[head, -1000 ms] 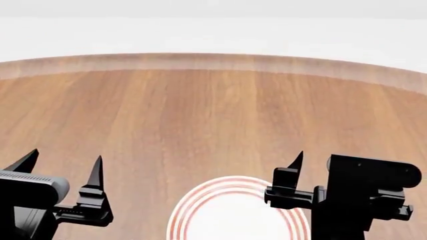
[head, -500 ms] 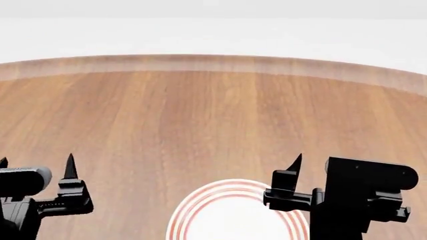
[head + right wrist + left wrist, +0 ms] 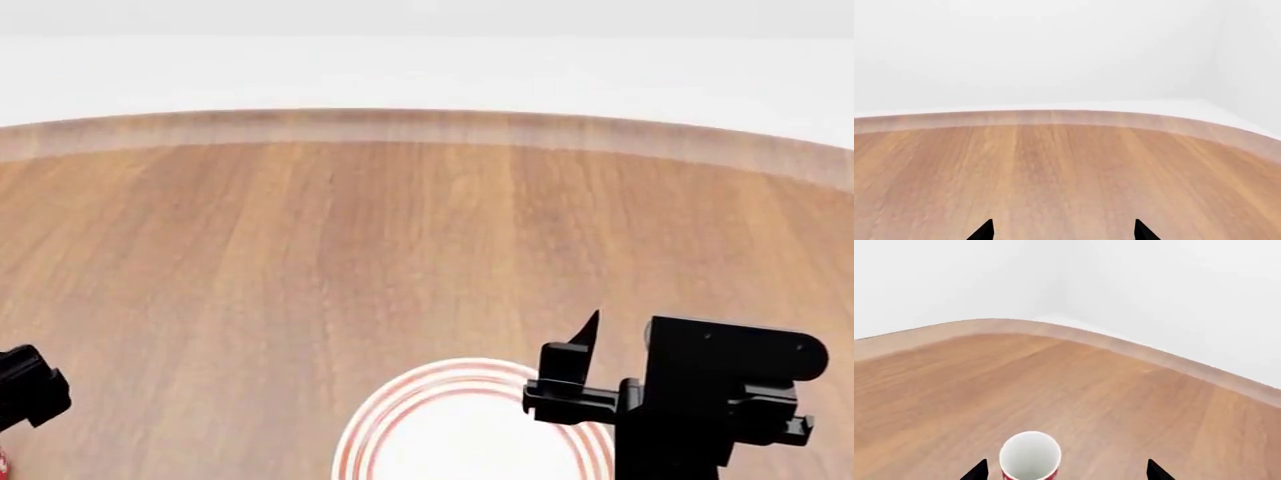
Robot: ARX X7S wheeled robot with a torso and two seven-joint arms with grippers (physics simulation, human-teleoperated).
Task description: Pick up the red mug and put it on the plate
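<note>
Between the left gripper (image 3: 1066, 471)'s spread tips stands the red mug (image 3: 1030, 457), upright and ungrabbed, so the pickup hasn't started. Near the plate (image 3: 400, 405), bare and waiting, the right gripper (image 3: 1063, 231) hangs open, holding nothing.

Both grippers, right (image 3: 587, 345) & left (image 3: 1066, 471): matte black w/ pointed fingertips (blocky black wrist housing).

Left gripper (image 3: 1064, 471): shifted step by step toward the head view's left edge; both fingertips, visible earlier, now out of that frame, only a black part of the arm remaining at the left border. Jaws spread in the left wrist view, the red mug (image 3: 1030, 457) upright between them, nearer one tip.
</note>
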